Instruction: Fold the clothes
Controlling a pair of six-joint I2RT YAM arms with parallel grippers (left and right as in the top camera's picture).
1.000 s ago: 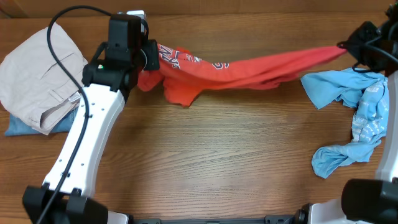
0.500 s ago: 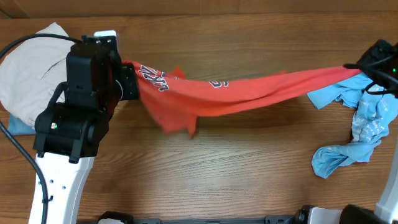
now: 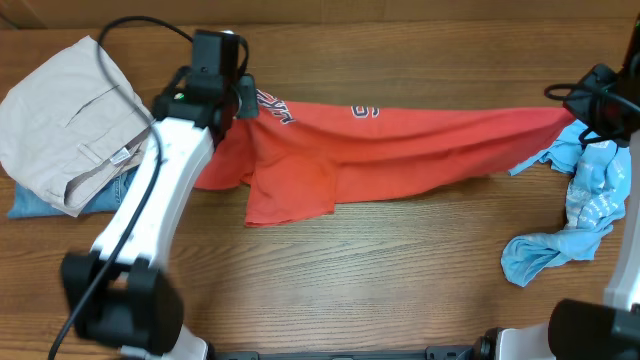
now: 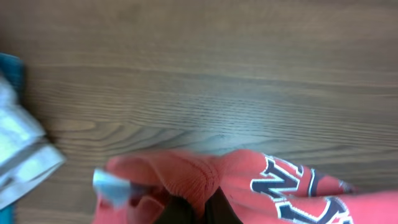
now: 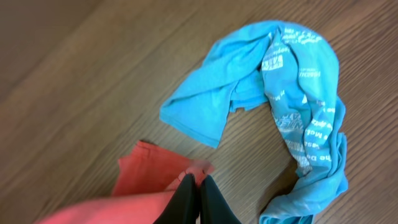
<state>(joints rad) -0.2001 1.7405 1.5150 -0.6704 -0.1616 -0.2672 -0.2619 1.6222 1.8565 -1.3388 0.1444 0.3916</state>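
The red-orange T-shirt [image 3: 400,140] with navy-and-white lettering hangs stretched across the table between both grippers. My left gripper [image 3: 243,98] is shut on its left end; the left wrist view shows the bunched ribbed cloth [image 4: 199,177] between the black fingers [image 4: 199,208], with a pale tag beside it. My right gripper [image 3: 578,108] is shut on the right end, and the right wrist view shows the fingers [image 5: 198,186] pinching the shirt's edge [image 5: 155,171]. The light sky-blue printed shirt [image 3: 575,215] lies crumpled at the right, also in the right wrist view [image 5: 286,99].
Folded beige trousers [image 3: 65,120] lie at the far left on top of denim-blue jeans [image 3: 30,202]. Bare wooden table [image 3: 380,280] fills the front. The left arm [image 3: 150,210] reaches diagonally over the table's left side.
Both grippers kept their hold. The left gripper moved down, and the shirt now hangs wider, with more of its body and a sleeve spread down onto the table.
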